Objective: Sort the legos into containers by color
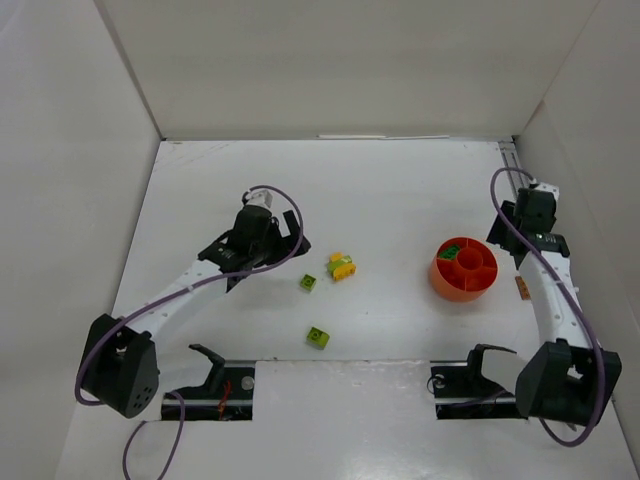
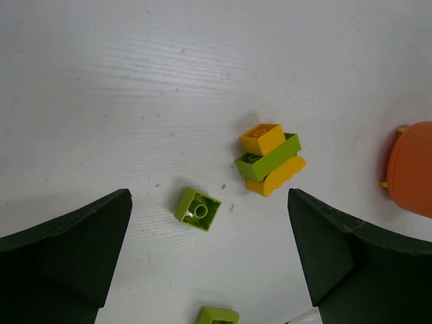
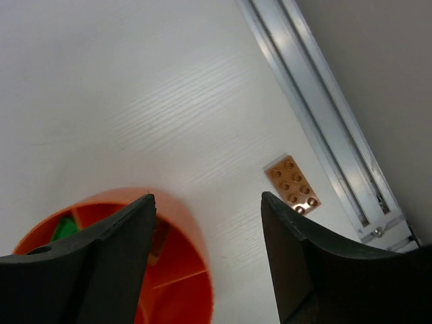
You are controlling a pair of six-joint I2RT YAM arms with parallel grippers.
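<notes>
Orange bowl [image 3: 185,256] partly behind right gripper [image 3: 206,199], green brick [image 3: 64,228] perhaps inside

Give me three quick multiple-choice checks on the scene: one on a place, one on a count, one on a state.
1. Where is the brown brick relative to the bowl?
A. inside it
B. outside it, on the table by the rail
C. balanced on its rim

2. How many single lime bricks lie on the table apart from the yellow-and-lime cluster?
A. none
B. five
C. two

3. How are the left fingers?
A. open, empty
B. shut on a brick
C. shut, empty

Answers:
1 B: the right wrist view shows it flat on the table next to the rail.
2 C: one sits beside the cluster, one nearer the arms.
3 A: they stand wide apart, with nothing gripped between them.
</notes>
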